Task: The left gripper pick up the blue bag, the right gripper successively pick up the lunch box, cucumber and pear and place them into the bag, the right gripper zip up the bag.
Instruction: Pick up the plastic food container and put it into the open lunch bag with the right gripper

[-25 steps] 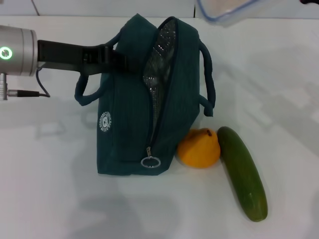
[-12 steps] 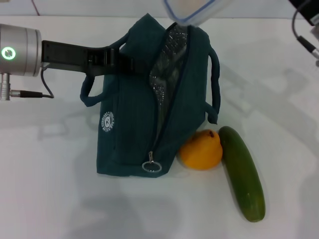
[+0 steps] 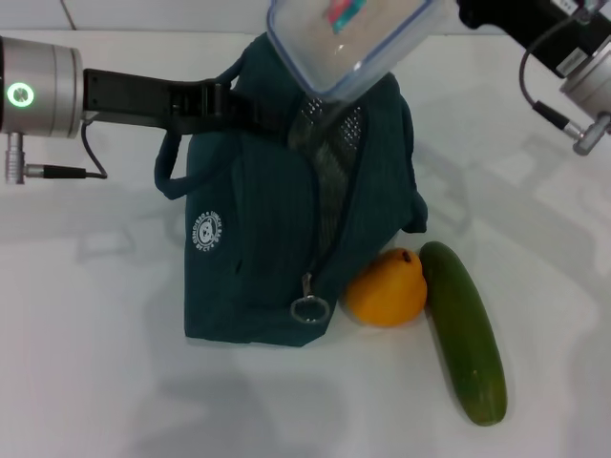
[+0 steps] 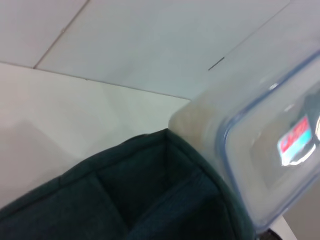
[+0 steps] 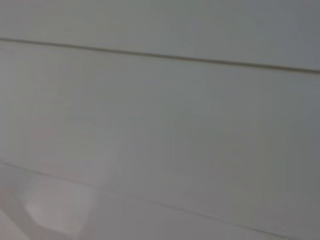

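Two loose items lie nearest on the white worktop [image 3: 95,382]: cucumber [image 3: 463,329] and pear [image 3: 385,286], touching, pear against the blue bag [image 3: 258,239]. Bag stands upright, mouth unzipped, foil lining showing; contents can't be seen. Left tool [image 3: 234,103] clamps the bag's top edge. Lunch box [image 3: 348,38] hangs tilted over the bag mouth, on the right tool [image 3: 468,11]; its fingers are cut off, grip unclear. Left wrist view shows the box rim [image 4: 260,150] beside the bag corner [image 4: 165,190]; right wrist view only a blank surface.

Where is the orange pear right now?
In the head view the pear sits on the white table, tucked between the blue bag on its left and the cucumber on its right, touching both.
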Motion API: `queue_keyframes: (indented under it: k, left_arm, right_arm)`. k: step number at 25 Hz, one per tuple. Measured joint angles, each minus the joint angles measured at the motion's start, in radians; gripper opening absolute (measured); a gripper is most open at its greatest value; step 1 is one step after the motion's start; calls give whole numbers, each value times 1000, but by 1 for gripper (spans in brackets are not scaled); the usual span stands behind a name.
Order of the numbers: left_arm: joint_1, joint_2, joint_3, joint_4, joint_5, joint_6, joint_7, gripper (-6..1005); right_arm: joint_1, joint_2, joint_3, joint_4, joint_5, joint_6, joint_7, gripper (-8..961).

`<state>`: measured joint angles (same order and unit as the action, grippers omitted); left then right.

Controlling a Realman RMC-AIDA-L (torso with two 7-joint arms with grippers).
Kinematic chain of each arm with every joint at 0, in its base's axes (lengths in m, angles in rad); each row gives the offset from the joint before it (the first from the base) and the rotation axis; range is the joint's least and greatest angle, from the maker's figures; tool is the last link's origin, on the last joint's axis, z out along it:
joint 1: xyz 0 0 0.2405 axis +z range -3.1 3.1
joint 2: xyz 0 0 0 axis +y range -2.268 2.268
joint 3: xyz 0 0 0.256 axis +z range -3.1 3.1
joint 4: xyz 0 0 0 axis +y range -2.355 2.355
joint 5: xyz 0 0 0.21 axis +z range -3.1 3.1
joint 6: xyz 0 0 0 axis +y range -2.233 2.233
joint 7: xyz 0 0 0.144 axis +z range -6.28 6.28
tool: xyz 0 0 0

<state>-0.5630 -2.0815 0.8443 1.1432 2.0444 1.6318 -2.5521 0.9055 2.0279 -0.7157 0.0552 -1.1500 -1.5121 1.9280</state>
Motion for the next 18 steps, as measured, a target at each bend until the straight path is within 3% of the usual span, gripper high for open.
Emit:
queue_keyframes:
  k: [18]
  left_arm:
    - [0, 3, -4, -5, -14, -42, 29, 40]
  right_arm:
    - [-26, 0, 0, 22, -70, 59, -43, 184]
